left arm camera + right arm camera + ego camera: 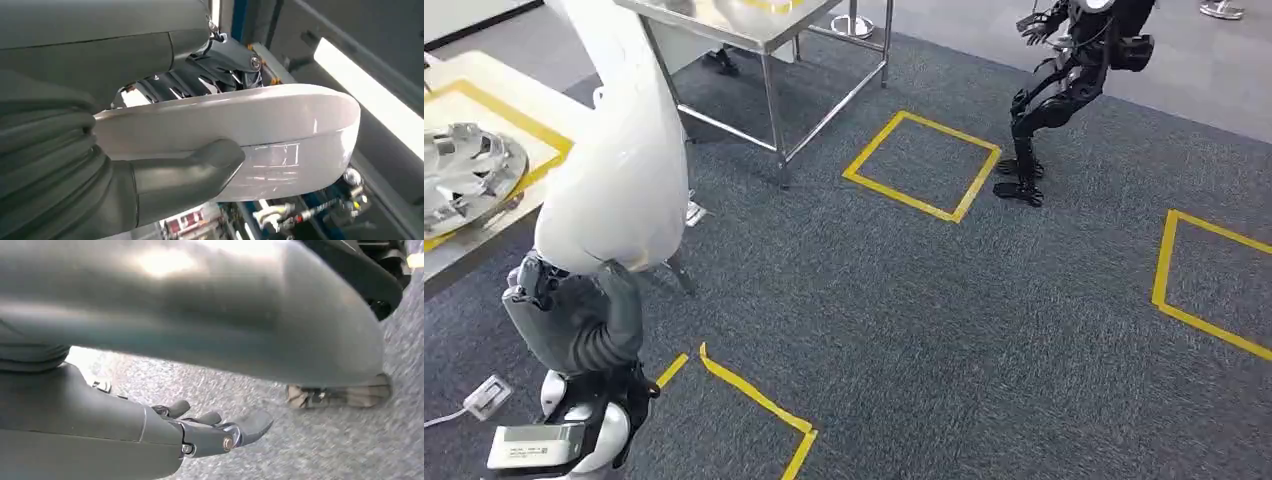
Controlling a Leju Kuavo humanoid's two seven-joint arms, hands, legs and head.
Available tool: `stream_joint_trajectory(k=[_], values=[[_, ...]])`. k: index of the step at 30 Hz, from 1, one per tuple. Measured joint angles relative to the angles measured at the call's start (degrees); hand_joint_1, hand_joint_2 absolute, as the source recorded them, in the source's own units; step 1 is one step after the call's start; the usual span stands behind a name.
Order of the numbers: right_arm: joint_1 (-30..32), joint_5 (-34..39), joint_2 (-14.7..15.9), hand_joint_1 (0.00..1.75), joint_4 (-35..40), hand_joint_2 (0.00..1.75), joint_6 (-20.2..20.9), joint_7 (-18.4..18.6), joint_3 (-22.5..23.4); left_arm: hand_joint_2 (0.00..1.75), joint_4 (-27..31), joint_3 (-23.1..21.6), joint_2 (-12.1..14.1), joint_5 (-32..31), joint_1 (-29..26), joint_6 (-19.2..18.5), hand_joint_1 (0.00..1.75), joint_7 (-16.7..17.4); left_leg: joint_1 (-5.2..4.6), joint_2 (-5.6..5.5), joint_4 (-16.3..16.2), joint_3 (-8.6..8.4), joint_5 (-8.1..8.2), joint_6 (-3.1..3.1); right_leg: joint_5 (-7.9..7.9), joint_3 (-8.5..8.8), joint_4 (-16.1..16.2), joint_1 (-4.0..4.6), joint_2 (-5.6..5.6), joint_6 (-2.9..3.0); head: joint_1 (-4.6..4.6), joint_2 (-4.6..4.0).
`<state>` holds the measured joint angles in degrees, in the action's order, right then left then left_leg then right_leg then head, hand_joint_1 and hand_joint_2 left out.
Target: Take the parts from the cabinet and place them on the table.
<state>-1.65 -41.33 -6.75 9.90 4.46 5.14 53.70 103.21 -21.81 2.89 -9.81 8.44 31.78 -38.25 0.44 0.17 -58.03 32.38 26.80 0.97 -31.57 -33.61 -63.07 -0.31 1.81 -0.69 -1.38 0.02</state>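
One white part (280, 130) — held by left robot hand (150, 170) | right robot hand (200, 427) — fingers apart, holding nothing

You are looking at a robot test hall or lab, not a home or shop. The floor (904, 320) is dark grey carpet, and squares of yellow tape (921, 165) are laid on it as marked stations, one in the middle, one at the right edge (1199, 275), one near the bottom (754, 400). A bare steel table (764, 30) on thin metal legs stands at the top, and a pale workbench (484, 100) at the left has its own yellow outline with a metal wheel-like part (469, 170) lying on it. A second, black humanoid robot (1069, 80) stands on the carpet at the far side. A white power strip (486, 397) lies on the floor at the lower left.
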Motion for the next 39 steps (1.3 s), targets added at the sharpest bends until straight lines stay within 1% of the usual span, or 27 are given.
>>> stream_joint_trajectory(k=[2,3,4,5,7,8,9,12,13,15,17,18,19,20,22,23,24,28,29,30,31,33,34,35,37,38,39], values=[[0.1,0.0,0.0,0.00,0.0,0.00,-0.1,0.0,0.0,1.75,-0.3,0.0,-0.3,0.0,0.0,-0.3,1.75,0.0,0.00,-1.31,-0.1,0.28,-0.08,0.11,-4.58,-4.58,-9.6,-0.19,-1.36,-0.31,0.20,0.00],[0.2,0.0,0.0,0.00,0.0,0.00,-0.1,0.0,0.0,1.75,-0.5,0.0,-0.3,-0.1,0.0,-0.5,1.75,0.0,-0.02,-1.98,-0.2,0.43,-0.09,0.11,-5.43,-6.22,-12.8,-0.14,-1.41,-0.33,0.22,0.00],[0.2,0.1,0.0,0.00,0.0,0.00,-0.2,0.0,0.0,1.75,-0.6,0.0,-0.3,-0.2,0.0,-0.7,1.75,0.0,-0.02,-2.70,-0.3,0.51,-0.11,0.08,-4.82,-6.68,-13.4,-0.15,-1.44,-0.29,0.26,0.00],[0.2,0.2,0.0,0.00,0.0,0.00,-0.2,0.0,0.0,1.75,-0.8,0.0,-0.4,-0.2,0.0,-0.7,1.75,0.0,-0.02,-3.46,-0.4,0.52,-0.13,0.04,-2.92,-5.78,-11.2,-0.19,-1.55,-0.14,0.29,0.00],[0.2,0.4,0.0,0.00,0.0,0.00,-0.2,0.0,0.0,1.75,-1.0,0.0,-0.5,-0.3,0.2,-0.8,1.75,0.0,0.03,-4.98,-0.6,0.51,-0.15,-0.16,2.45,-1.06,-1.4,-0.22,-2.84,0.30,0.31,0.00],[0.3,0.5,0.0,0.00,0.0,0.00,-0.2,-0.1,0.0,1.75,-1.1,0.0,-0.7,-0.3,0.3,-0.9,1.75,0.0,0.23,-5.55,-0.7,0.65,-0.18,-0.36,3.79,1.08,3.5,-0.38,-6.06,0.58,0.33,0.00],[0.3,0.5,0.0,0.00,0.0,0.00,-0.2,-0.2,0.1,1.75,-1.2,0.0,-0.8,-0.3,0.6,-0.9,1.75,0.0,-0.09,-6.11,-0.8,0.92,-0.20,-0.85,3.22,1.33,4.1,-0.28,-6.74,0.51,0.28,0.00],[0.1,0.5,0.0,0.00,0.0,0.00,-0.2,-0.6,0.4,1.75,-1.7,0.0,-0.9,-0.3,0.8,-1.2,1.75,-0.1,0.38,-7.92,-0.1,1.24,-0.84,-2.12,3.53,1.23,4.1,0.22,-4.80,1.19,0.37,0.00],[0.1,0.6,0.0,0.00,0.0,0.00,-0.2,-0.7,0.4,1.75,-1.8,0.1,-0.9,-0.3,0.8,-1.2,1.75,-0.1,0.16,-8.19,-0.1,1.80,-0.92,-2.55,3.95,1.38,4.8,-0.33,-4.03,1.79,0.33,0.00],[0.1,0.6,-0.2,0.00,0.0,0.00,-0.1,-0.9,0.5,1.75,-2.0,0.2,-0.9,-0.3,1.4,-1.2,1.75,-0.1,-0.17,-2.11,-3.2,3.01,1.34,-2.56,4.10,1.43,5.1,-0.22,-2.49,2.74,-0.11,0.00],[0.3,0.7,-0.2,0.00,0.0,0.00,0.0,-1.0,0.6,1.75,-2.3,0.2,-0.9,-0.2,1.8,-1.2,1.75,-0.1,0.01,-0.64,-12.3,7.10,6.16,-2.87,3.99,1.38,5.1,0.05,-0.76,3.01,-0.22,0.00],[0.4,0.7,-0.2,0.00,0.0,0.00,0.1,-1.0,0.7,1.75,-2.5,0.2,-0.9,-0.1,1.7,-1.2,1.75,-0.1,0.04,-0.62,-16.7,9.11,7.76,-3.00,3.97,1.31,5.1,0.09,0.10,3.04,-0.26,0.00],[0.4,0.6,-0.2,0.00,0.0,0.00,0.2,-1.0,0.7,1.75,-2.7,0.2,-0.9,-0.1,1.7,-1.2,1.75,-0.1,0.06,-0.57,-18.6,9.90,7.85,-3.09,3.96,1.29,5.1,0.12,0.89,3.04,-0.24,0.00],[0.4,0.5,-0.2,0.00,0.0,0.00,0.3,-1.1,0.8,1.75,-2.8,0.3,-0.9,0.0,1.7,-1.2,1.75,-0.1,0.07,-0.45,-17.4,9.20,6.63,-3.16,3.94,1.32,5.0,0.12,1.69,3.01,-0.26,0.00],[0.3,0.5,-0.2,0.00,0.0,0.00,0.3,-1.2,0.8,1.75,-2.9,0.3,-0.8,0.1,1.8,-1.2,1.75,-0.2,0.06,0.63,-8.1,4.05,1.97,-3.00,3.76,1.59,5.0,0.08,3.17,2.76,-0.26,0.00],[0.4,0.5,-0.3,0.00,0.0,0.00,0.3,-1.2,0.8,1.75,-2.9,0.3,-0.8,0.1,1.9,-1.2,1.75,-0.2,0.01,2.91,-2.2,0.71,-0.02,-2.79,3.59,1.85,4.9,0.12,3.88,2.51,-0.26,0.00],[0.4,0.5,-0.2,0.00,0.0,0.00,0.3,-1.4,0.9,1.75,-3.0,0.3,-0.8,0.1,2.1,-1.2,1.75,-0.2,-0.67,5.19,-0.4,0.10,1.01,-2.30,3.36,1.89,4.8,0.59,4.33,2.16,-0.28,0.00],[0.1,0.3,-0.2,0.00,0.0,0.00,0.3,-1.6,0.9,1.75,-3.0,0.4,-0.7,0.1,2.1,-1.2,1.75,-0.2,-0.57,1.90,-0.3,0.58,0.21,-0.94,3.14,2.32,4.7,0.64,6.74,1.06,-0.15,0.00],[0.0,0.3,-0.2,0.00,0.0,0.00,0.3,-1.6,0.9,1.75,-2.9,0.4,-0.8,0.1,2.0,-1.2,1.75,-0.2,-0.10,1.25,-0.1,0.22,-0.12,-0.46,2.60,2.30,4.3,0.30,5.46,0.46,-0.08,0.00],[0.0,0.3,-0.2,0.00,0.0,0.00,0.3,-1.6,0.9,1.75,-2.9,0.4,-0.8,0.1,2.1,-1.1,1.75,-0.3,0.04,0.69,-0.1,0.38,-0.26,-0.23,1.21,1.63,2.5,0.11,1.79,0.08,0.04,0.00],[0.0,0.1,-0.2,0.00,0.0,0.00,0.3,-1.6,0.9,1.75,-2.9,0.4,-0.8,0.1,2.2,-1.0,1.75,-0.2,0.10,0.09,-0.1,0.56,-0.39,-0.03,-1.14,-0.20,-1.4,-0.06,-0.41,-0.17,0.33,0.00],[0.2,0.1,-0.2,0.00,0.0,0.00,0.3,-1.6,0.9,1.75,-2.9,0.4,-1.0,0.1,2.1,-0.9,1.75,-0.2,0.10,-1.46,-0.2,0.97,-0.53,0.11,-5.20,-4.80,-10.8,-0.16,-1.41,-0.41,0.44,0.00],[0.4,0.0,-0.2,0.00,0.0,0.00,0.3,-1.6,0.9,1.75,-2.9,0.4,-1.0,0.1,1.9,-0.8,1.75,-0.2,0.09,-2.38,-0.4,1.14,-0.56,0.07,-5.40,-6.16,-13.3,-0.15,-1.42,-0.40,0.44,0.00],[0.4,0.0,-0.2,0.00,0.0,0.00,0.3,-1.5,0.9,1.75,-2.9,0.4,-1.0,0.1,1.8,-0.8,1.75,-0.2,0.10,-3.21,-0.5,1.19,-0.58,0.04,-4.21,-6.03,-12.7,-0.17,-1.47,-0.32,0.46,0.00],[0.5,0.0,-0.1,0.00,0.0,0.00,0.3,-1.4,0.9,1.75,-2.9,0.4,-1.0,0.1,1.7,-0.7,1.75,-0.2,0.14,-4.97,-0.8,1.20,-0.60,-0.08,0.92,-2.34,-4.7,-0.24,-2.18,0.08,0.48,0.00],[0.5,-0.1,0.0,0.00,0.0,0.00,0.3,-1.3,0.9,1.75,-2.8,0.4,-1.0,0.1,1.7,-0.6,1.75,-0.2,0.19,-5.80,-0.9,1.22,-0.63,-0.27,3.59,0.45,1.2,-0.36,-3.98,0.31,0.53,0.00],[0.6,-0.1,0.1,0.00,0.0,0.00,0.3,-1.2,0.9,1.75,-2.8,0.4,-1.0,0.1,1.7,-0.6,1.75,-0.2,0.35,-6.20,-0.9,1.34,-0.70,-0.50,3.17,1.53,3.7,-0.63,-7.22,0.46,0.55,0.00]])
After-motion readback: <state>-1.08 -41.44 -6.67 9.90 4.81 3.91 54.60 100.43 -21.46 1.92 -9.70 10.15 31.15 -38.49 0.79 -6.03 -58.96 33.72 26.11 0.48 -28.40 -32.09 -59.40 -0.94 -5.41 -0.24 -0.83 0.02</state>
